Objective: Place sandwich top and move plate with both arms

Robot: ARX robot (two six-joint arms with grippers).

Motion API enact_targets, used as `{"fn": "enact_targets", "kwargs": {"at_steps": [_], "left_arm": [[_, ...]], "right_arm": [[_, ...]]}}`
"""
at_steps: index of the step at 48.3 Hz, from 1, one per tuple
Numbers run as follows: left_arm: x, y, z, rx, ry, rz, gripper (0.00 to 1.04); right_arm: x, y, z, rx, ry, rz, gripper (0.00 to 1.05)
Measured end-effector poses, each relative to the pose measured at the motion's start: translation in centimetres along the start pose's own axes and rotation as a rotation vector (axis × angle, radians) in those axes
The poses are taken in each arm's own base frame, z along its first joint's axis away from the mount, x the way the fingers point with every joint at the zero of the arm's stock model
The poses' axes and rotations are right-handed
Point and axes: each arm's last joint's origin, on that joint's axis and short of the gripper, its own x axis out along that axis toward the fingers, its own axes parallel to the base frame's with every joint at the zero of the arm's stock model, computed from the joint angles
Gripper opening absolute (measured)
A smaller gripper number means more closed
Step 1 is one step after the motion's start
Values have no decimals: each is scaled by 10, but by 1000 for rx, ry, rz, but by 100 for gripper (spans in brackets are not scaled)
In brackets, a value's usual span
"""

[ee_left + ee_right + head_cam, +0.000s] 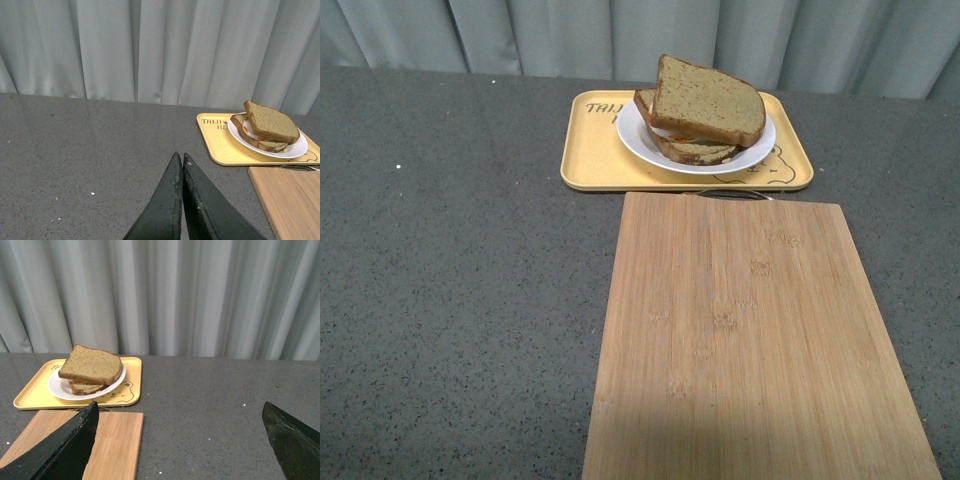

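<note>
Tray [590,160] lettered "TAI…"; left claw [181,159] pinched together, right claw [180,415] wide.

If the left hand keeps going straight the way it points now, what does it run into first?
Probably nothing close. The left hand, shut, points over bare grey table toward the curtain. The yellow tray with the plate sits well off to one side of that line, though depth is unclear.

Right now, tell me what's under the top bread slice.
Under the top slice: smaller stacked bread with a white-and-orange filling edge showing, all on the white plate. The filling's middle is covered.
</note>
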Motion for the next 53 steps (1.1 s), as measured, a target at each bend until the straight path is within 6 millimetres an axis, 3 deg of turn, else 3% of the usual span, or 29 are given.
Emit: {"fn": "enact_targets", "kwargs": {"at_steps": [20, 32, 34, 47, 49, 53], "left_arm": [[-12, 0, -3, 0, 7, 0, 4], [-12, 0, -3, 0, 6, 0, 45], [-12, 0, -3, 0, 6, 0, 56], [-12, 0, -3, 0, 6, 0, 96], [-12, 0, -3, 0, 6, 0, 100], [-12, 0, -3, 1, 6, 0, 98]], "right_arm": [[0, 0, 0, 0, 0, 0, 95], [0, 0, 0, 0, 0, 0, 95], [0, 0, 0, 0, 0, 0, 95], [0, 0, 0, 0, 0, 0, 95], [0, 0, 0, 0, 0, 0, 95], [0, 0, 0, 0, 0, 0, 95]]}}
